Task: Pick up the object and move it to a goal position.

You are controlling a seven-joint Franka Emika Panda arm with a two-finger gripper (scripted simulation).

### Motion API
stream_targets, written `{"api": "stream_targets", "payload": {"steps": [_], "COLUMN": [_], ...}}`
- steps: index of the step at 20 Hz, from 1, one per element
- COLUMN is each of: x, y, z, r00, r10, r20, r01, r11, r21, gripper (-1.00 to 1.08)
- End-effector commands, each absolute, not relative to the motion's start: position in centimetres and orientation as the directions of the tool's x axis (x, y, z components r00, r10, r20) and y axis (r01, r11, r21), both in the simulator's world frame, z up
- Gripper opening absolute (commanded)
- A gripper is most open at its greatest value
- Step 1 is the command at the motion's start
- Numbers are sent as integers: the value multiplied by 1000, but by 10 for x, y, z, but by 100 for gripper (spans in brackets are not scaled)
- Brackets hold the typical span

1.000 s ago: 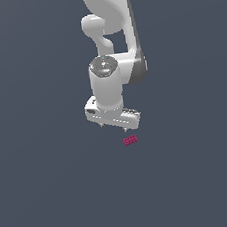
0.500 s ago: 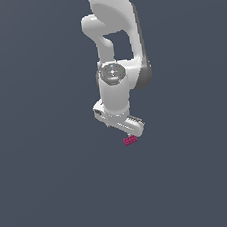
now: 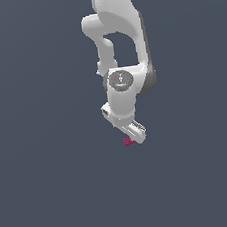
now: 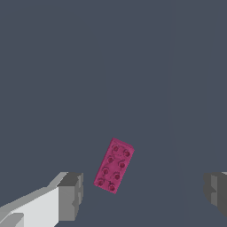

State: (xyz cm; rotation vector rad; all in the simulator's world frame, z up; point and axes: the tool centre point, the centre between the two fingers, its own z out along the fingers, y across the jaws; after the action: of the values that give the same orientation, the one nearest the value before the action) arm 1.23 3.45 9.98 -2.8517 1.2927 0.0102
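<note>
- Lying on the grey floor, one magenta brick (image 4: 114,165) sits between two fingers (image 4: 70,196), touching neither
- One gripper (image 4: 144,193) spread wide, holding nothing
- Eight studs counted on the brick

Brick (image 4: 114,165) lies between the spread pincer (image 4: 142,195) fingers — untouched.

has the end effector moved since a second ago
Yes. In the exterior view the end effector has dropped lower and turned, ending right beside the pink brick, which stayed in place on the grey floor.
</note>
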Motion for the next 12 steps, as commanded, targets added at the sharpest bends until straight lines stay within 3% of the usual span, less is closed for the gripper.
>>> {"api": "stream_targets", "payload": {"steps": [1,12], "x": [12,12], "y": [39,58], "z": [94,72], "r00": [611,404], "r10": [-792,-915], "r20": [-10,-4], "r01": [-792,-915], "r11": [-611,-404], "r21": [-6,-1], "gripper": [100,100]}}
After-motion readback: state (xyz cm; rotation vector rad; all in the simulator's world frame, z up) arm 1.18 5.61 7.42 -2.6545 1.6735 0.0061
